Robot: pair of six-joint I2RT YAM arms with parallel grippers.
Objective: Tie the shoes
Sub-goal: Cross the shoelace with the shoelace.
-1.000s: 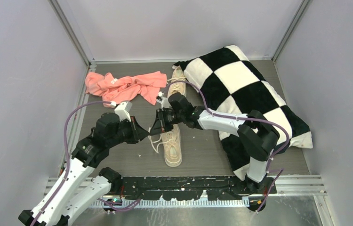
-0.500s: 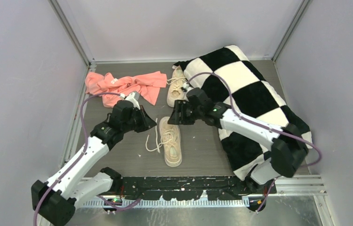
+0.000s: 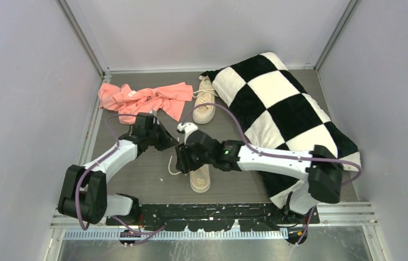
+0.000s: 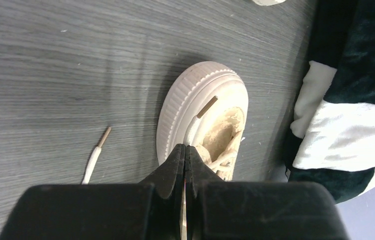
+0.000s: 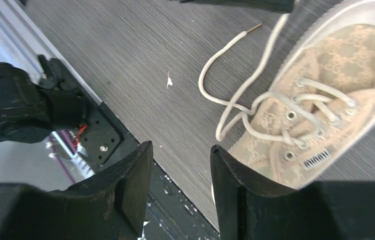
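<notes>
Left gripper (image 4: pixel 185 148) clamped (right gripper (image 5: pixel 180 150) parted).

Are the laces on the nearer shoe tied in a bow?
No, the laces trail loose beside the shoe on the table.

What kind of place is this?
Probably a robot practice booth: plain walls close in a table, a left arm and a right arm are bolted at its near edge, and shoes, a pillow and a cloth lie about.

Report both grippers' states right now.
Left gripper: shut tight; whether it holds anything cannot be told.
Right gripper: open, holding nothing.
</notes>
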